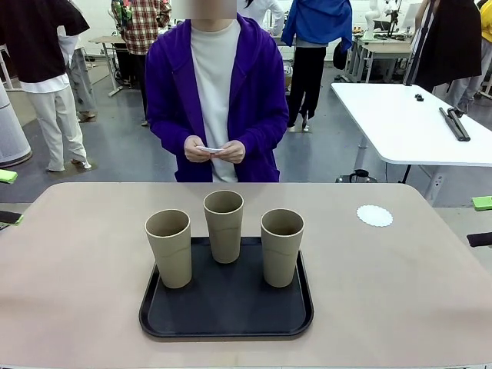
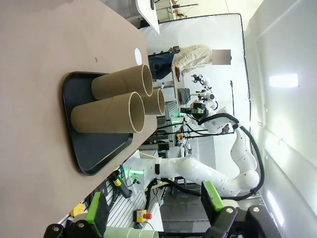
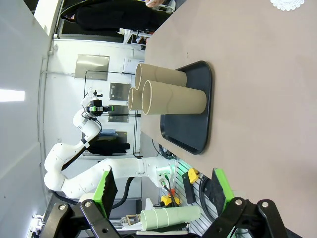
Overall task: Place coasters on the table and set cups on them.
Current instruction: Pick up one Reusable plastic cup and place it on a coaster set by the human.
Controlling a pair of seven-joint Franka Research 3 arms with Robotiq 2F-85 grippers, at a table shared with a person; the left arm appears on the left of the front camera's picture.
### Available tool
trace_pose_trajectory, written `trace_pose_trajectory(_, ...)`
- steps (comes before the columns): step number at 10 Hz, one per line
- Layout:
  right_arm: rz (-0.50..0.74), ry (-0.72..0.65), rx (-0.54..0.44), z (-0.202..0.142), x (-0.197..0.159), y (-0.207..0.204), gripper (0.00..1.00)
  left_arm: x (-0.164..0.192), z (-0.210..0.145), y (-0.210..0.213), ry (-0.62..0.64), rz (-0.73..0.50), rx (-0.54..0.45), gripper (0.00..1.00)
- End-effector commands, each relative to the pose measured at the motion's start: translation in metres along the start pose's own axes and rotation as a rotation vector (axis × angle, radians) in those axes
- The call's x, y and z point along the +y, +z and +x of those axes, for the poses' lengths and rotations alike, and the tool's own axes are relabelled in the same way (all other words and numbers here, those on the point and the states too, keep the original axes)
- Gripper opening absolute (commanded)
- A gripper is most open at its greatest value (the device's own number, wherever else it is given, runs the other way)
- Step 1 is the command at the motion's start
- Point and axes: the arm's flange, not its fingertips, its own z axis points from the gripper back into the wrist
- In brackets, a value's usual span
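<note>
Three tan cups, left (image 1: 169,247), middle (image 1: 224,225) and right (image 1: 282,246), stand upright on a black tray (image 1: 227,319) in the middle of the beige table (image 1: 77,292). One white lacy coaster (image 1: 374,215) lies bare on the table at the far right, also visible in the wrist views (image 2: 138,51) (image 3: 287,4). At the far side a person holds more white coasters (image 1: 211,149) in both hands at waist height. My left gripper (image 2: 153,208) is open at the table's left edge (image 1: 8,197), and my right gripper (image 3: 163,191) is open at the right edge (image 1: 482,221). Both are far from the cups.
A white table (image 1: 407,123) with black tools stands behind at the right. Several people stand farther back. Bare tabletop lies to the left, right and front of the tray.
</note>
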Motion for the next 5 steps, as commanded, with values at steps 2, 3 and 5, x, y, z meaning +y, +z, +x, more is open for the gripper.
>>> trace_pose_trajectory(2, 0.014, 0.002, -0.006, 0.001, 0.001, 0.000, 1.00, 0.000, 0.001, 0.001, -0.014, -0.012, 0.000, 1.00)
trace_pose_trajectory(3, 0.000, 0.000, 0.000, 0.000, 0.000, 0.000, 1.00, 0.000, 0.001, 0.001, -0.014, -0.012, 0.000, 1.00)
trace_pose_trajectory(5, -0.114, 0.264, 0.122, 0.033, 0.034, 0.000, 1.00, 0.000, 0.001, 0.001, -0.014, -0.012, 0.000, 1.00)
